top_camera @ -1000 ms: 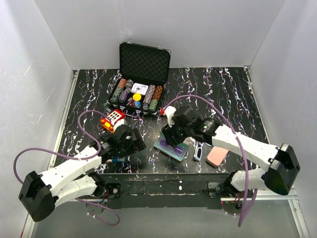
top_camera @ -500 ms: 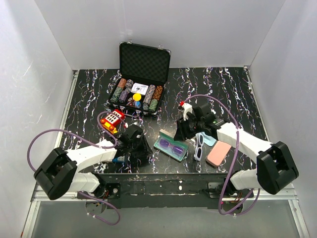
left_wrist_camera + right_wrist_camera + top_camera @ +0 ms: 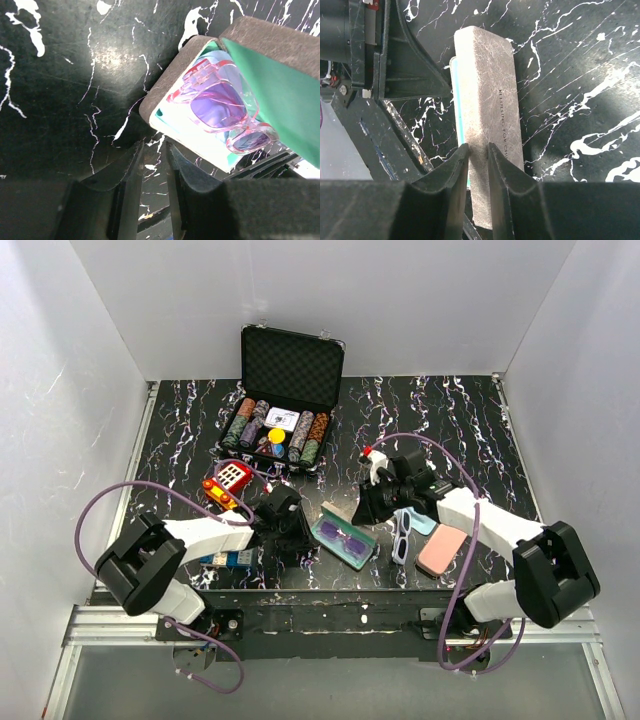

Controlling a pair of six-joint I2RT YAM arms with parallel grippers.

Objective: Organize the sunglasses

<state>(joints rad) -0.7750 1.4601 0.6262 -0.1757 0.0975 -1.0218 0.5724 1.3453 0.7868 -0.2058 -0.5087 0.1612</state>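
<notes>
Purple pair [image 3: 225, 107] sits in the open case [image 3: 345, 533], white pair [image 3: 402, 532] still loose on the surface, both fingers nearly closed, the left gripper holding nothing, the right one's fingers around the case's lid.

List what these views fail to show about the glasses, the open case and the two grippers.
- Purple sunglasses: top view too small for detail.
- Grey-brown case: right wrist view, interior hidden by its raised lid.
- Right gripper: whether its fingers pinch the lid; contact unclear.
- White sunglasses: top view only, too small.
- Left gripper: finger bases cut off below.
</notes>
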